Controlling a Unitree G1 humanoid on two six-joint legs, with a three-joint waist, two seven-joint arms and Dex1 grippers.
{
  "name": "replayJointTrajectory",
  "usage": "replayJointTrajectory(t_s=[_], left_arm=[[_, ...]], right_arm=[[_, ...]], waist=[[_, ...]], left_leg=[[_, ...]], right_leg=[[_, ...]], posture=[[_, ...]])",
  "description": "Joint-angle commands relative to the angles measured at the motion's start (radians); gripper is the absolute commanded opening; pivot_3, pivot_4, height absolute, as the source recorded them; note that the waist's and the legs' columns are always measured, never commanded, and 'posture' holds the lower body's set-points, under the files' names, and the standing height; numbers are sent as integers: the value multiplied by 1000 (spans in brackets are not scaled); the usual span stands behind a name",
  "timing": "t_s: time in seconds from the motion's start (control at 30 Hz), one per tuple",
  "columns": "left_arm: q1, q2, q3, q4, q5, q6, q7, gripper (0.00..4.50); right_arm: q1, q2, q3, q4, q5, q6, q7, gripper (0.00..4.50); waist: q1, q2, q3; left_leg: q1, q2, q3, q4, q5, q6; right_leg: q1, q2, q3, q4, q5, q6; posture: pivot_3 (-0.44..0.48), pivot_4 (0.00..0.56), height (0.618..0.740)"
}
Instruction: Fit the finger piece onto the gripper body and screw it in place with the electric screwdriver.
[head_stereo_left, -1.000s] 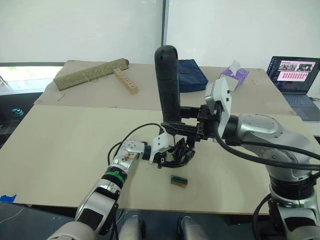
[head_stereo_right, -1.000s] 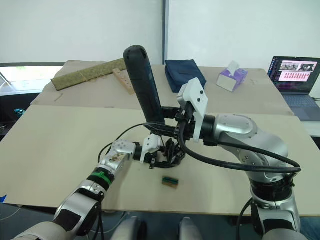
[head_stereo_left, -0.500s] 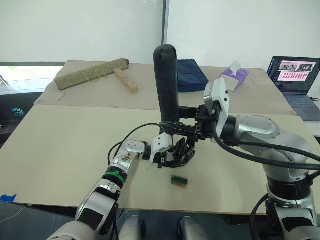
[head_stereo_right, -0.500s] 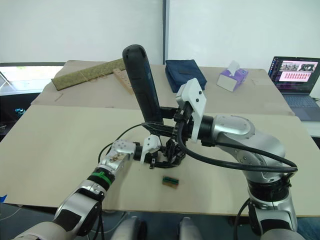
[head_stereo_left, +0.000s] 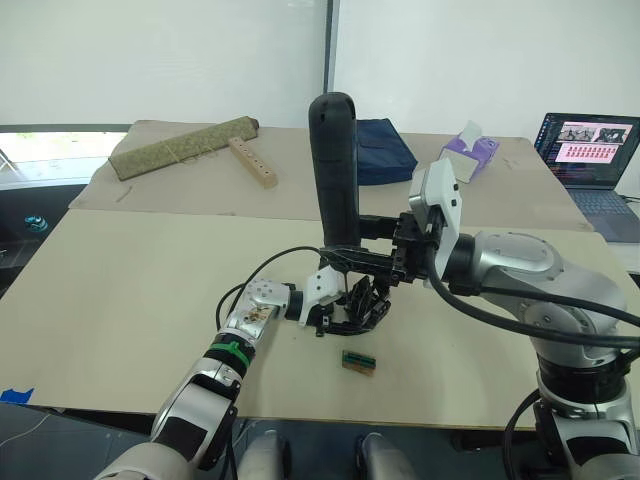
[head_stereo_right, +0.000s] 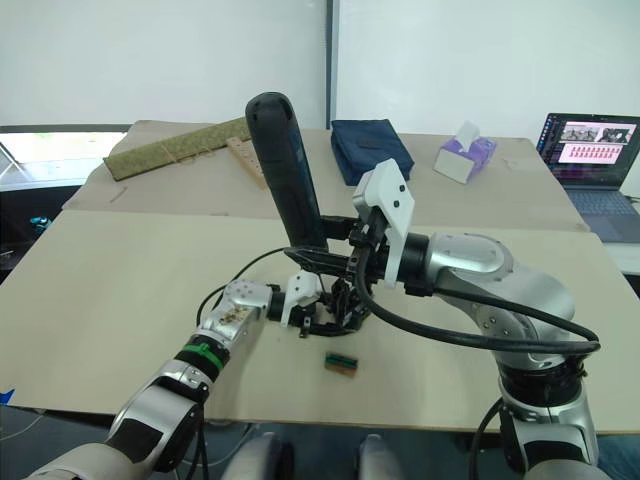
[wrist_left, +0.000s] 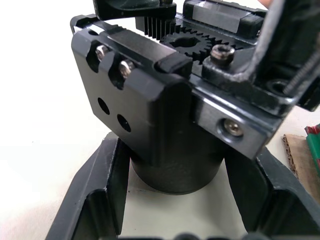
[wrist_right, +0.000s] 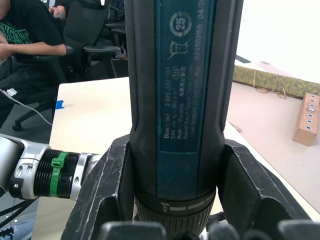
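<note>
My right gripper (head_stereo_left: 352, 250) is clamped around the electric screwdriver (head_stereo_left: 336, 170), which stands nearly upright, rounded end up, over the gripper body (wrist_left: 165, 115). My left gripper (head_stereo_left: 335, 308) pinches that body's round base on the tan table (head_stereo_left: 130, 290). The bit tip and finger piece are hidden among the linkages. A green-and-brown block (head_stereo_left: 358, 361) lies just beside; a laptop (head_stereo_left: 590, 160) sits far right.

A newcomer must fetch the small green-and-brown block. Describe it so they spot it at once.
On the near beige table, look just in front of the gripper body that the left gripper clamps. The block lies alone there, touching nothing. It is tiny, flat and green-topped; the parts around it are black.
</note>
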Motion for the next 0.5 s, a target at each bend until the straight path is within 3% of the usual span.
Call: replayJointTrajectory(t_s=[0.03,0.5], left_arm=[[-43,-9,12,-18,-20,-9,-4,2267],[-54,-15,12,1,-18,-20,-10,2267]], right_arm=[[1,-19,-22,-26,15,0,11,1910],[-3,-39,-9,-19,10,-7,31,1910]], waist=[[0,0,0],[2,0,0]], left_leg=[[0,0,0,0,0,0],[0,0,0,0,0,0]], right_leg=[[0,0,0,0,0,0],[0,0,0,0,0,0]], posture=[[0,150,738],[0,150,738]])
